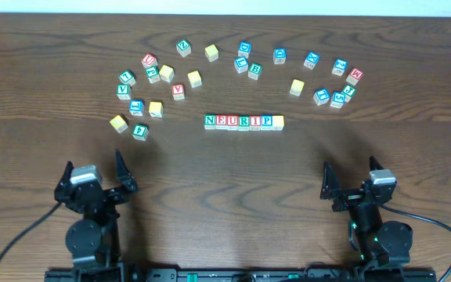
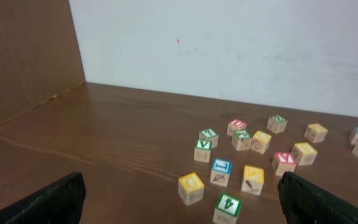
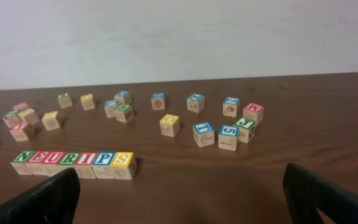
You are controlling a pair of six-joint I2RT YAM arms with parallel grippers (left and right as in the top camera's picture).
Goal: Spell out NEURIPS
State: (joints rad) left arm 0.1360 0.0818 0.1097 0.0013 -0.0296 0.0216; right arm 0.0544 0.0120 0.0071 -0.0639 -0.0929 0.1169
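Left gripper (image 1: 94, 164), right gripper (image 1: 351, 168) nearest, at near edge of wooden table (image 1: 225, 180); both with jaws spread wide, nothing held; NEURIPS row (image 1: 243, 121) mid-table, farther out, between the two arms; seven cubes touching side by side; yellow-topped cube (image 1: 278, 121) at row's right end; loose letter cubes (image 1: 167, 73) scattered in arc beyond row, apart from it.

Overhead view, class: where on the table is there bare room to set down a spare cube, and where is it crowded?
Bare: the wide strip of table in front of the NEURIPS row, reaching to the left pincer and the right pincer; also the far corners. Crowded: the arc of loose cubes behind the row.
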